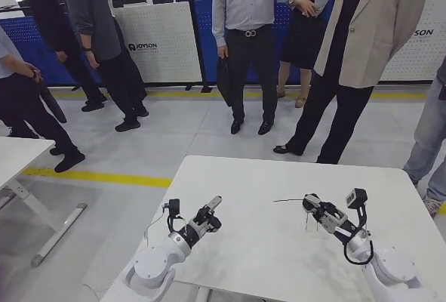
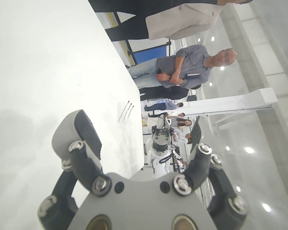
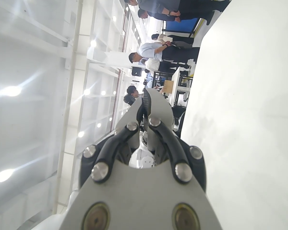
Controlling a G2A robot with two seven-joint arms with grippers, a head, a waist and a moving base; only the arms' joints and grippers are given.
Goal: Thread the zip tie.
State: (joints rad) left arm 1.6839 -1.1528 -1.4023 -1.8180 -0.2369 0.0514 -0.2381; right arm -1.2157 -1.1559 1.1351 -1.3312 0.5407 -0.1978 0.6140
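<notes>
Zip ties [image 2: 126, 111]: left wrist view shows three thin black strips flat on table [image 1: 245, 257]; top view shows one dark line beside right gripper [image 1: 311, 202]. Left gripper [image 2: 141, 130] spread, ribbed black pads [image 2: 87, 132] bare. Right gripper pressed together; any pinch unclear. Table white, smooth, round-cornered. Floor [image 1: 170, 128] glossy grey, with yellow line [image 1: 94, 177].

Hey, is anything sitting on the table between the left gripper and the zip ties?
Nothing visible. The table is bare between the left gripper, jaws open, and the zip ties. The right gripper sits just beyond them, jaws shut, not in the path.
</notes>
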